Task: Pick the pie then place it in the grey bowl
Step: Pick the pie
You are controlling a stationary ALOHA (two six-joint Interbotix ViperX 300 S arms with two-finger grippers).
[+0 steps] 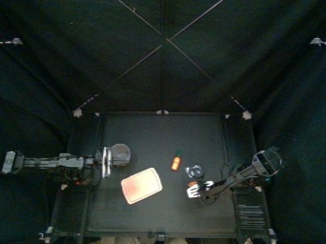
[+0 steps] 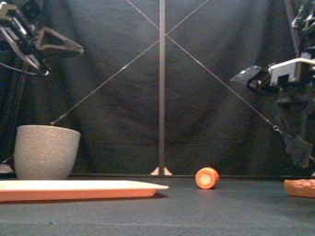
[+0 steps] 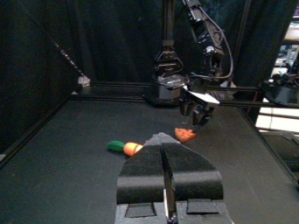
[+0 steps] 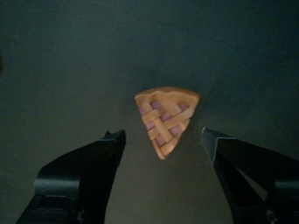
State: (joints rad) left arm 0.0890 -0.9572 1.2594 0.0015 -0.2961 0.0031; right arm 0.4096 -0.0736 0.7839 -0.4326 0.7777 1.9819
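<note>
The right hand [image 4: 163,136] hovers spread wide around the pie [image 4: 165,118], which lies ungrasped on the tabletop [image 4: 70,52], so the grasp, lift and drop into the grey bowl [image 2: 47,150], well apart at the left, are all left to do, while the left hand [image 3: 167,175] rests pressed together.

A grey cup [image 2: 47,152] stands behind a pink tray [image 2: 80,189]; orange toy [image 2: 207,178] centre, pie [image 2: 299,187] right.

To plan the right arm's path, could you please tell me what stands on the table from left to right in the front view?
From the left: grey cup → carrot → pie. The pink tray stretches across the cup's span, so it has no clear place in the order.
</note>
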